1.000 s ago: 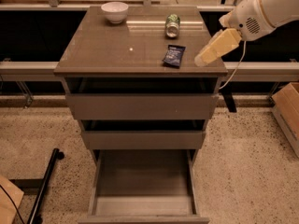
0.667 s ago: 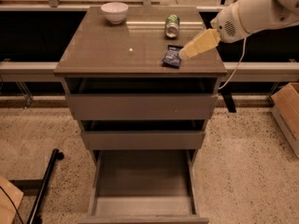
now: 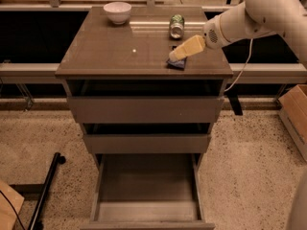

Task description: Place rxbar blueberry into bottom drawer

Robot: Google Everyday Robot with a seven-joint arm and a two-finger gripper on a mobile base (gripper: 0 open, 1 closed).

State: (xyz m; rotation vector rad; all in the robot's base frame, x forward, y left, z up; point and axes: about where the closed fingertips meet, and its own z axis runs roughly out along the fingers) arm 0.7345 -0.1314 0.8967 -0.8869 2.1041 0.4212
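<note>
— Jaws open or shut? Can you see?
— No, I cannot tell. The gripper (image 3: pixel 175 56) is low over the table top (image 3: pixel 120 51), near the front edge on the right side. Its tip is near the rxbar blueberry (image 3: pixel 176 64). It is touching the bar or is above it, I cannot tell which.
— How many bars?
— One. It is dark blue and lies flat on the table, close to the front right corner. The gripper hides part of it.
— What else is on the table?
— One green can (image 3: pixel 177 26) near the back edge, right of the middle. One white bowl (image 3: pixel 117 12) near the back edge, toward the back left corner. One tiny white speck (image 3: pixel 135 51) near the middle.
— And the drawers?
— Three. The top two show a dark gap above each front. The bottom drawer (image 3: pixel 144 181) is pulled out far, and I can see its floor.
— How many arms?
— One white arm (image 3: pixel 259 13), reaching in over the right edge
</note>
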